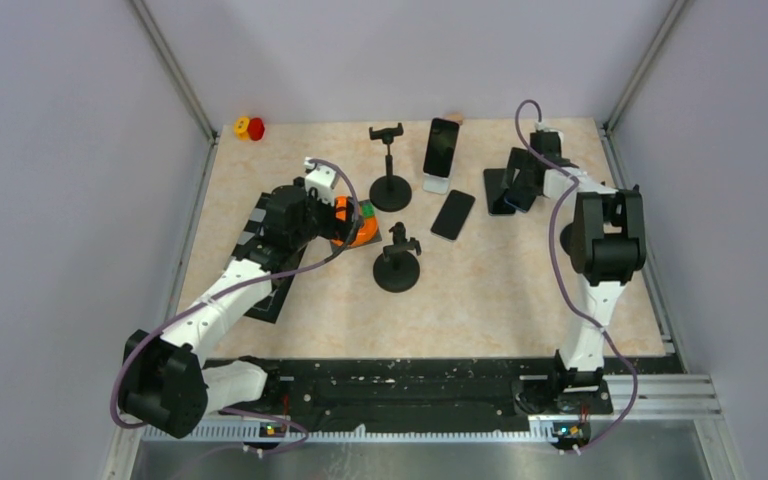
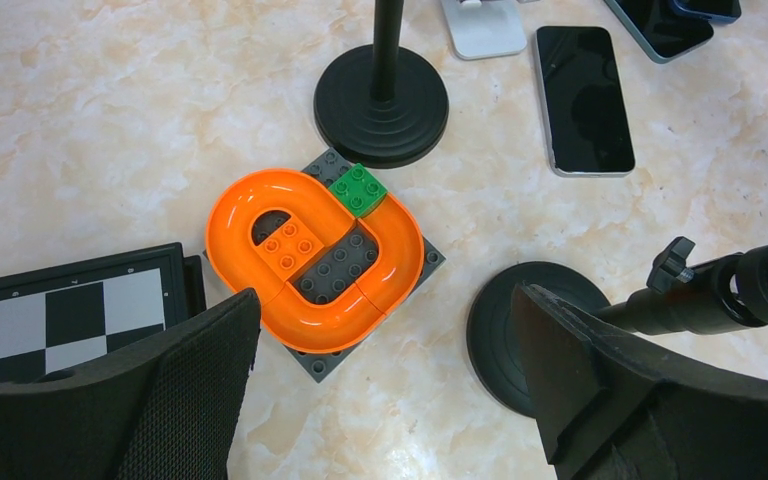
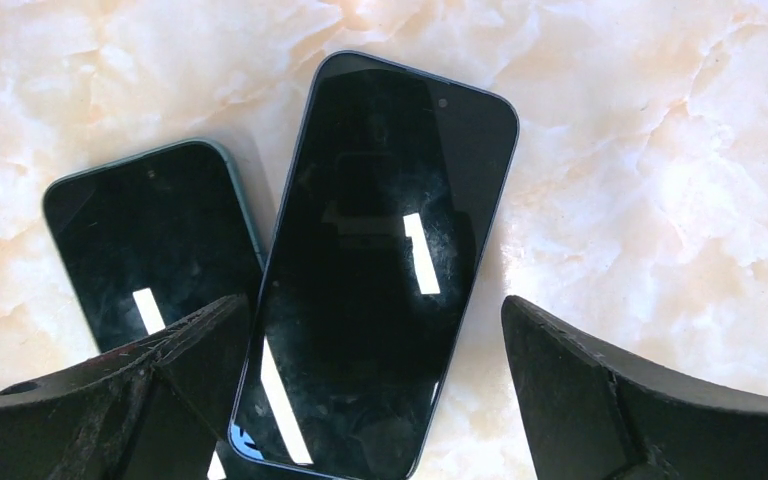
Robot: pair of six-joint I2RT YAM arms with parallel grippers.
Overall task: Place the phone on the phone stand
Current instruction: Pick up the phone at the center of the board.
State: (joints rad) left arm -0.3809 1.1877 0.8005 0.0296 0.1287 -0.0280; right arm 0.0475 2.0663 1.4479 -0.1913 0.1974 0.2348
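desk (image 1: 520, 300) carries everything. right arm (image 1: 600, 235) reaches to the far right side, left arm (image 1: 250, 270) sits mid-left over a chessboard (image 2: 70, 310). two black clamp stands are empty: tall stand (image 1: 390, 170) and low stand (image 1: 397, 265). white stand (image 1: 437, 184) already carries a phone (image 1: 441, 147). a loose phone (image 1: 453, 214) lies flat between the stands and the right arm.

task's thing, as i read it: top phone (image 3: 380, 270), screen up, flat on the desk at far right, its edge lapping over a second phone (image 3: 150, 250). right jaws are wide, empty, hovering astride the top phone's near end, no contact seen. left jaws are wide too, empty, above the orange track (image 2: 315, 255) with its green brick (image 2: 358, 189).

step: pre-grasp, phone not lifted. next move likely calls for dropping straight down, pinching the top phone across its width without catching the second phone, then carrying it to an empty stand; can't tell which.
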